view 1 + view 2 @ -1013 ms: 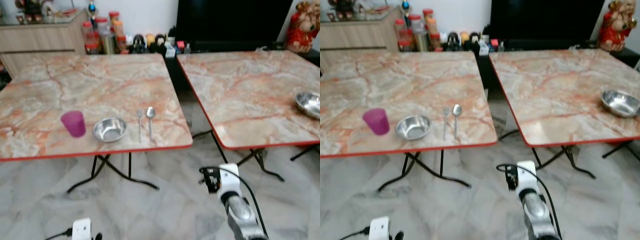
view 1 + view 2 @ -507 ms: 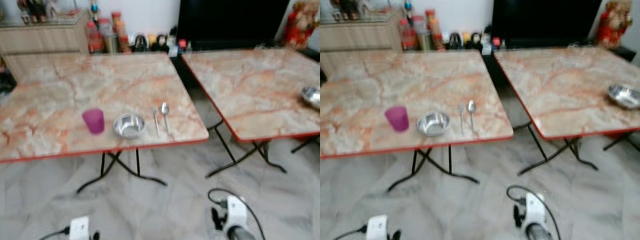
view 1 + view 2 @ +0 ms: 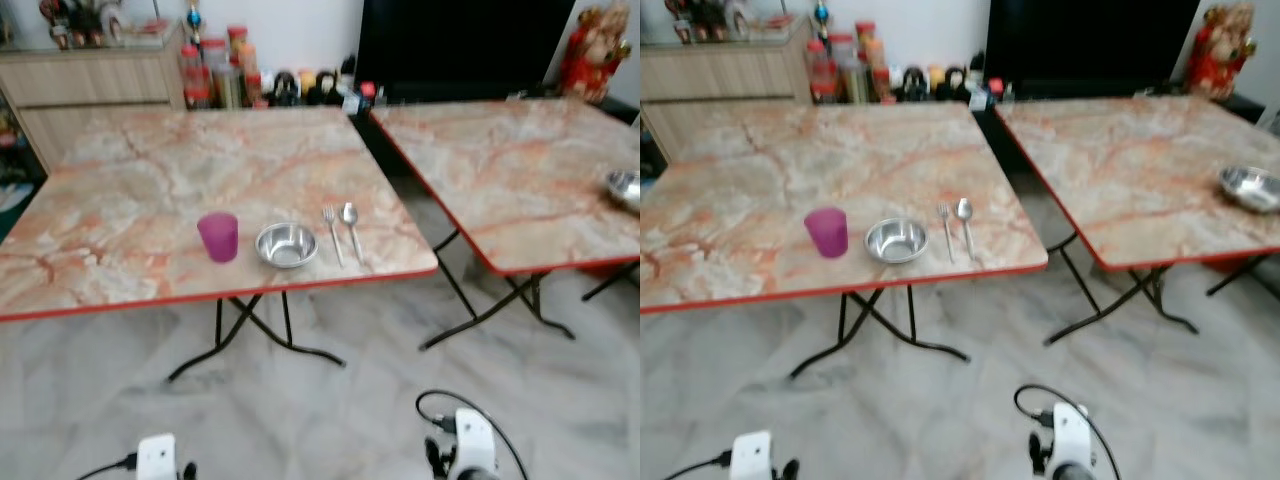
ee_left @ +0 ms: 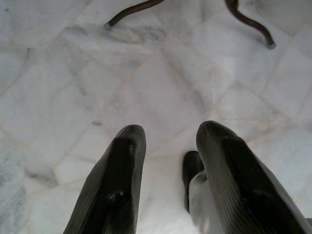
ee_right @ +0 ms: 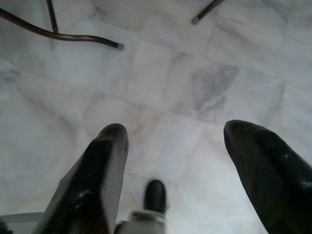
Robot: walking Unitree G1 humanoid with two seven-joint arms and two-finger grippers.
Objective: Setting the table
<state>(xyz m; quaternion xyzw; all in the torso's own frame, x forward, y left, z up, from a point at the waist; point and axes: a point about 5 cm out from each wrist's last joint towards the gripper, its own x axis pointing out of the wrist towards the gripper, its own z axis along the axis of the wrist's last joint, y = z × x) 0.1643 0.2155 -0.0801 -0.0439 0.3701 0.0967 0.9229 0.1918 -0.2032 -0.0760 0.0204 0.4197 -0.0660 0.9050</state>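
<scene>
While both arms hang low, left gripper (image 4: 165, 165) and right gripper (image 5: 170, 161) gape empty; beside the bowl (image 3: 286, 244) near the table (image 3: 120, 190) edge lie fork (image 3: 331, 233) and spoon (image 3: 351, 228), seemingly easy to knock off.

Our 2 head views look forward and down at both tables (image 3: 150, 190) from well back; our 2 wrist views face the marble floor (image 4: 161, 92) close up.

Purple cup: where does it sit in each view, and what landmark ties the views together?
Left eye view: purple cup near the left table's front edge, left of the steel bowl.
Right eye view: same spot, bowl beside it.
Left wrist view: floor, no cup.
Right wrist view: floor, no cup.
Shared landmark: the bowl.
</scene>
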